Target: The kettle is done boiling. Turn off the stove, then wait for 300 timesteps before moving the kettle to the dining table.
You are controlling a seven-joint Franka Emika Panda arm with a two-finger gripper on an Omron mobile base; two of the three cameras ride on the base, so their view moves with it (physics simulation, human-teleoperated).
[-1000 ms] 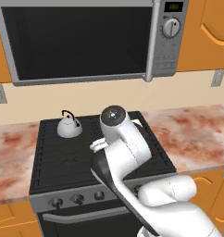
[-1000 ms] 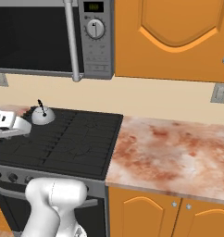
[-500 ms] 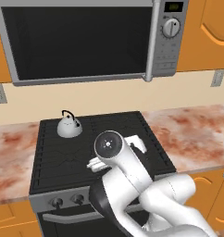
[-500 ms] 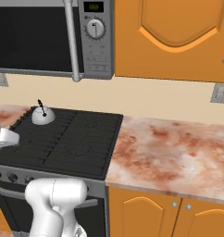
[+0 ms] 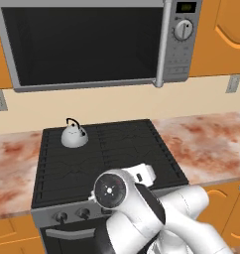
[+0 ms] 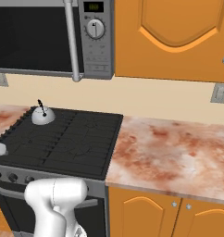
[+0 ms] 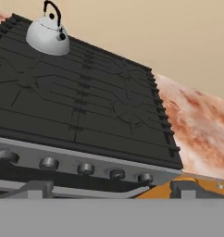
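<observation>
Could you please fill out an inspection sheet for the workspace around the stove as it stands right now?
Surface: black stove top with dark grates, marbled counter on both sides.
Job's things: kettle upright on the back left burner; row of round knobs along the stove front.
Clutter: nothing seen.
Claw: open, low in front of the stove, facing the knobs, holding nothing.
Cables: nothing seen.
Surroundings: grey microwave above the stove, orange cabinets above and below the counter.
</observation>
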